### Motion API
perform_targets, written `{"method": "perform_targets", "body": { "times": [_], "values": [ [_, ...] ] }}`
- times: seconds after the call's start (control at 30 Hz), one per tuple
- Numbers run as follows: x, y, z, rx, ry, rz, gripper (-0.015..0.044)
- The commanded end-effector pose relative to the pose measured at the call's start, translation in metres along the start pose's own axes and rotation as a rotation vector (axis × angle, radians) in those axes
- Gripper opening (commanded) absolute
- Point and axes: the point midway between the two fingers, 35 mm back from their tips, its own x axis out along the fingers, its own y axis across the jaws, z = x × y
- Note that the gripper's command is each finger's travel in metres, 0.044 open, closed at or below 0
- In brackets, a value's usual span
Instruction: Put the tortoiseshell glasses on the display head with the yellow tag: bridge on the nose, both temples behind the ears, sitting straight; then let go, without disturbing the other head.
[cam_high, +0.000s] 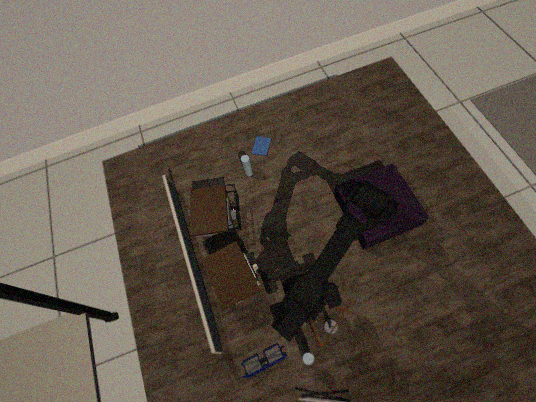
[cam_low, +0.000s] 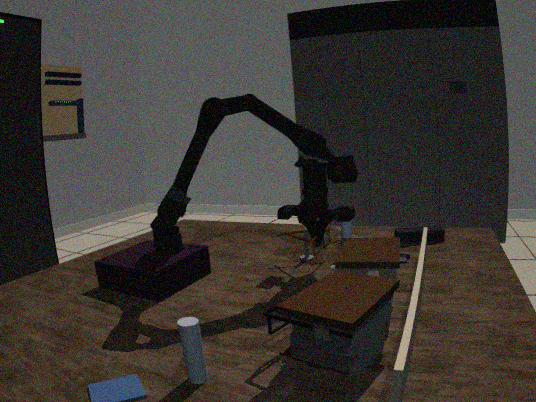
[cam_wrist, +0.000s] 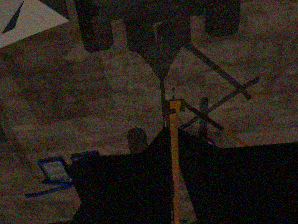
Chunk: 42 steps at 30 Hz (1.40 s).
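A wooden table is shown with a dark robot arm mounted on a purple base. Two brown-topped display heads are lined up beside a long, low barrier; dark frames are seen on one. The tortoiseshell glasses are gripped by the closed claw, away from both heads. Blue-framed glasses are left lying nearby. The yellow tag cannot be made out.
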Motion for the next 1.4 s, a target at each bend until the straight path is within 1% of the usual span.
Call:
{"method": "perform_targets", "body": {
  "times": [0.0, 1.37],
  "values": [
    [-0.002, 0.005, 0.003, -0.003, 0.006, 0.005, 0.0],
    [-0.002, 0.017, 0.034, -0.003, 0.002, 0.006, 0.0]
  ]
}}
